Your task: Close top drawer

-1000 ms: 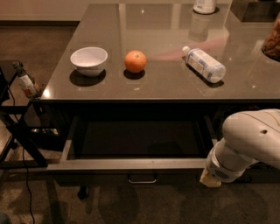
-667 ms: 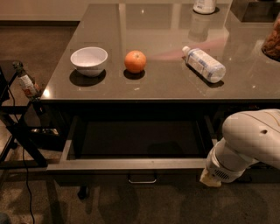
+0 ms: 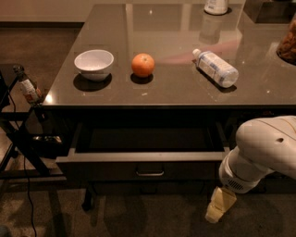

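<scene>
Top drawer (image 3: 101, 167) standing open beneath the table (image 3: 175, 85); gripper (image 3: 220, 207) low by its right front corner, seemingly clear of it, grip state impossible to tell

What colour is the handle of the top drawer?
Silvery metal, in the camera view. The gripper hangs low, right of the handle.

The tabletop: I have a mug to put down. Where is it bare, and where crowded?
Bare: the near-edge strip of the tabletop, the gap between the orange and the bottle, and the stretch behind the bowl. Crowded: the far right corner, by the white container. The gripper hangs low by the right end of the open top drawer.
</scene>
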Motion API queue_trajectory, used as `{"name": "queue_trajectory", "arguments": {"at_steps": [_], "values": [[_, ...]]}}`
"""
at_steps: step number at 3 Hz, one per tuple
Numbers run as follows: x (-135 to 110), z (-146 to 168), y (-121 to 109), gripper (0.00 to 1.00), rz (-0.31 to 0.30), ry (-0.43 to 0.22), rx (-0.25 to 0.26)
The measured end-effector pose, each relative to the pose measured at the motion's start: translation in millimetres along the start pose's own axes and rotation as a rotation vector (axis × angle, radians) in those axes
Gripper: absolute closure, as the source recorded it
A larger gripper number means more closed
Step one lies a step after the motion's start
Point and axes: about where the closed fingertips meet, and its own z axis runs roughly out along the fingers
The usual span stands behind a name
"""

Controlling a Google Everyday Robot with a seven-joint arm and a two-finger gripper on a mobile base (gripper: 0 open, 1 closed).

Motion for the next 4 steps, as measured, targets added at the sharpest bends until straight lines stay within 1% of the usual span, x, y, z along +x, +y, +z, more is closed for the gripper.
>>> {"name": "queue_trajectory", "arguments": {"at_steps": [1, 2, 3, 4], "values": [[0.0, 0.0, 0.0, 0.00, 0.000, 0.000, 0.000], [0.0, 0.0, 0.0, 0.09, 0.000, 0.000, 0.000], [0.0, 0.0, 0.0, 0.28, 0.000, 0.000, 0.000], [0.0, 0.0, 0.0, 0.52, 0.000, 0.000, 0.000]]}}
